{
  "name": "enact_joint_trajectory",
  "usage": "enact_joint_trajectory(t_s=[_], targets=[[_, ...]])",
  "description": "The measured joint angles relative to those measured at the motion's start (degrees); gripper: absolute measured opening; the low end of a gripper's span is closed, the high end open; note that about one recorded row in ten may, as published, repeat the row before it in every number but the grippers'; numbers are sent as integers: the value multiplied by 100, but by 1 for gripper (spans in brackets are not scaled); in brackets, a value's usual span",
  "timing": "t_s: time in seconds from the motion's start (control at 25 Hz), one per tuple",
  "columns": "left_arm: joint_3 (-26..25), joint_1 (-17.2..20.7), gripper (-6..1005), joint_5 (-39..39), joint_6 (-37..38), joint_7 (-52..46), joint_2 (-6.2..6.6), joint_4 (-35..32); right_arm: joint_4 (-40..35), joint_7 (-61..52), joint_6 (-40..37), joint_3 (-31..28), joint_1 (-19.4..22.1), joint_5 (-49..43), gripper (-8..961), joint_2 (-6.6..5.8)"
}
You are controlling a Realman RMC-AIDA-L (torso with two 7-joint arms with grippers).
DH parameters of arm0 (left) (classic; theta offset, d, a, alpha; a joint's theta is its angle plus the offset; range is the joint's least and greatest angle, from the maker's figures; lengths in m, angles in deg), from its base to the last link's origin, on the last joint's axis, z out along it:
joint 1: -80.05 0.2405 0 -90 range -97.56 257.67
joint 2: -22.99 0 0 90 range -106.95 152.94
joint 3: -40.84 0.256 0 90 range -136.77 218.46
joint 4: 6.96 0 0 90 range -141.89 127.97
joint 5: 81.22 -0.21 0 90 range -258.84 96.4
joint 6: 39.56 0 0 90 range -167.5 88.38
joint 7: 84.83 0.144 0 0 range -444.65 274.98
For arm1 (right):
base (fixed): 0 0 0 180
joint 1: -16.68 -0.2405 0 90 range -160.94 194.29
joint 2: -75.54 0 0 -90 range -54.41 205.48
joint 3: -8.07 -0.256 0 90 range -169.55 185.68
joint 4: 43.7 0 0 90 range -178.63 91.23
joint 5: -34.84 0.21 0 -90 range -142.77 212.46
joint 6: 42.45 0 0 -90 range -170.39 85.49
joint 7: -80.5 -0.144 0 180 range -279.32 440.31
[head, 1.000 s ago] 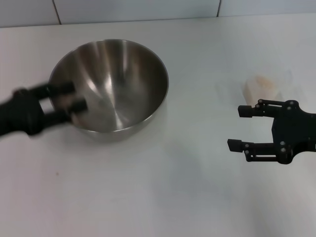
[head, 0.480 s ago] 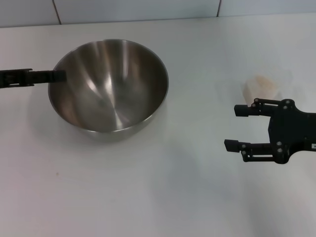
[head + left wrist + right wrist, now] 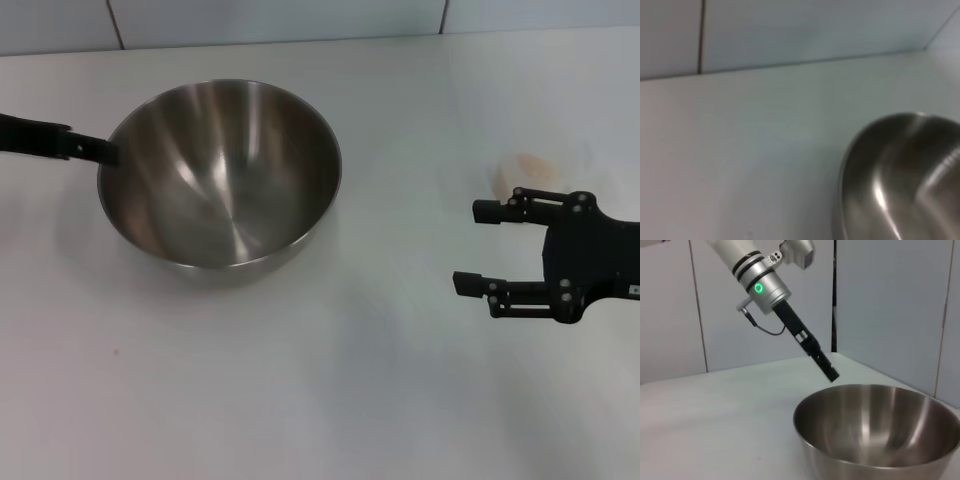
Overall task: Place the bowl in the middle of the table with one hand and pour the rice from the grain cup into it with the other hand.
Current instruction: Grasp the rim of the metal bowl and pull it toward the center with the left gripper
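The steel bowl (image 3: 220, 170) stands upright on the white table (image 3: 330, 380), left of centre, with nothing in it. It also fills the near part of the right wrist view (image 3: 875, 430) and a corner of the left wrist view (image 3: 900, 180). My left gripper (image 3: 106, 153) shows as one thin dark bar just off the bowl's left rim, holding nothing; in the right wrist view the left gripper (image 3: 832, 374) hangs above the far rim. The grain cup (image 3: 528, 172), clear with pale rice inside, stands at the right. My right gripper (image 3: 468, 247) is open just in front of the cup, fingers pointing left.
A tiled wall (image 3: 280, 20) runs along the table's far edge. Bare tabletop lies between the bowl and my right gripper and across the whole front.
My left gripper has come off the bowl's left rim and drawn back to the left, turning edge-on. The right gripper has crept slightly left. Bowl and cup have stayed put.
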Motion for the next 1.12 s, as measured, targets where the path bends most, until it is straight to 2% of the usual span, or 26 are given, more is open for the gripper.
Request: enact_joint_trajectory(t_s=[0.08,0.16,0.28,0.84,1.12], targets=[[0,0,675,0,0,0,0,0,1,2,-1,-5,0,2,785,-1],[540,-30,675,-82,29,-193,-17,68,2,3,-1,-8,7,4,785,-2],[680,-53,673,-90,17,-223,-15,147,-23,7,-2,-8,16,5,785,-4],[743,-225,667,-111,-284,-165,-9,856,-43,65,-62,-17,-23,32,785,-15],[758,-170,646,-203,-458,-122,-2,756,-51,71,-73,-17,-28,38,785,-14]])
